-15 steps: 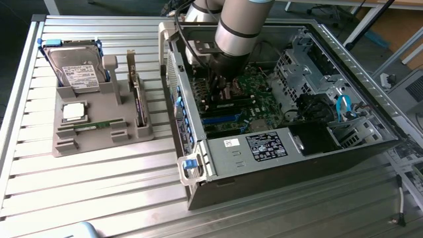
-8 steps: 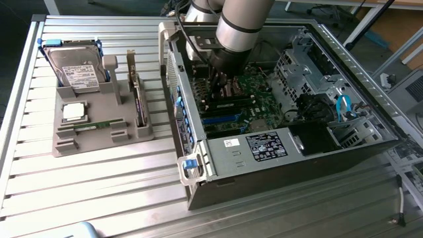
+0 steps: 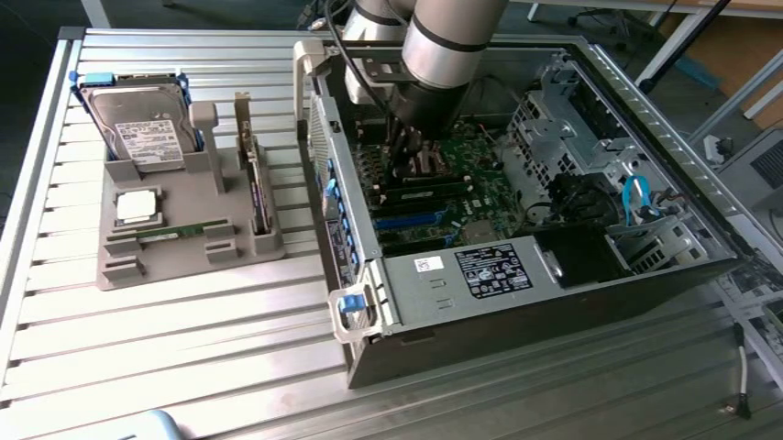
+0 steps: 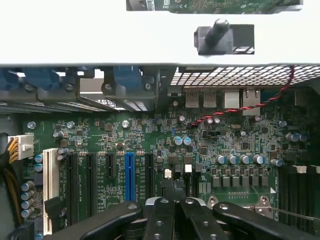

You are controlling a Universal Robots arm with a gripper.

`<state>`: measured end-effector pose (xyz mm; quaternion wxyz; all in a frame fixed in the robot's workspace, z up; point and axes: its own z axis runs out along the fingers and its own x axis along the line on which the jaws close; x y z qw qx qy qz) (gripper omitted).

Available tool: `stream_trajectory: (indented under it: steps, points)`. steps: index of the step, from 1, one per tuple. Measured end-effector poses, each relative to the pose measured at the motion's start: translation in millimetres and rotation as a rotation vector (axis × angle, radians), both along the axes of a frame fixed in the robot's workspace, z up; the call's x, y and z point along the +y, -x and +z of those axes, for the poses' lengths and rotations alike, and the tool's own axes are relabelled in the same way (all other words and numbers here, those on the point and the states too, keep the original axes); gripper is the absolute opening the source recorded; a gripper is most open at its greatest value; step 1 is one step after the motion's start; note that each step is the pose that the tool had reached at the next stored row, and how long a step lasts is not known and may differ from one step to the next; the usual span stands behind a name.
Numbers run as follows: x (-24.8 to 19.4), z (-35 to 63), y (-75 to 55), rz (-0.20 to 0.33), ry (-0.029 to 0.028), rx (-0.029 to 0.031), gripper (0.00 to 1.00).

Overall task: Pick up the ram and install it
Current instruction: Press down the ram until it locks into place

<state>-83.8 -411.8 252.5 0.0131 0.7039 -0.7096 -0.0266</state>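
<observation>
- The black label [image 3: 490, 271] on the computer case [image 3: 636, 293] carries white print and symbols, too small to read.
- A small white sticker [image 3: 427, 264] beside it has marks that cannot be made out.
- The white label on the hard drive [image 3: 141, 128] has lines of print, unreadable.
- White lettering on the motherboard [image 4: 150, 145] beside the slots cannot be read.

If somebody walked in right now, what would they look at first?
Probably the big open computer case on the exterior view's right, with the robot arm reaching down into it. Its pincer hangs shut just over the green motherboard. Next, the grey holder tray on the exterior view's left, carrying a hard drive, a square silver processor chip and a thin green ram stick.
</observation>
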Motion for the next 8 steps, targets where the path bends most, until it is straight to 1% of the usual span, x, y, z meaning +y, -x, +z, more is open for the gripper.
stream_trajectory:
  steps: [8]
  points:
    - [0.0,9.1,-0.2,0.0,0.0002,0.0089,0.1]
